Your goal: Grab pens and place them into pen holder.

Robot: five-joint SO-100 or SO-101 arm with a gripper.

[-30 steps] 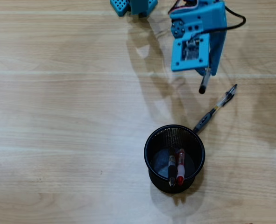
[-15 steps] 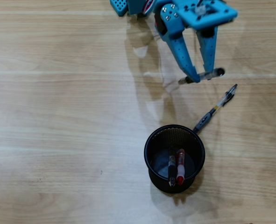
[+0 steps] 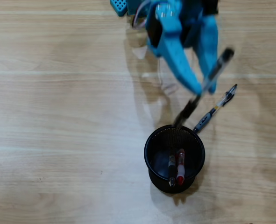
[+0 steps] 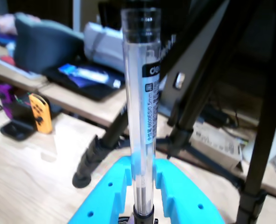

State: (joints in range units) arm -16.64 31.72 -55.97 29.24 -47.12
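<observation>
In the overhead view my blue gripper is shut on a clear pen with black ends. The pen is tilted, and its lower tip hangs over the far rim of the black mesh pen holder. Two pens stand inside the holder, one dark and one red. Another pen lies on the table just right of the held one, beside the holder. In the wrist view the held pen rises upright between my gripper's blue fingers.
The wooden table top stretches to the left. A blue block sits at the top edge by the arm's base. In the wrist view black tripod legs stand on the table, with a cluttered desk behind.
</observation>
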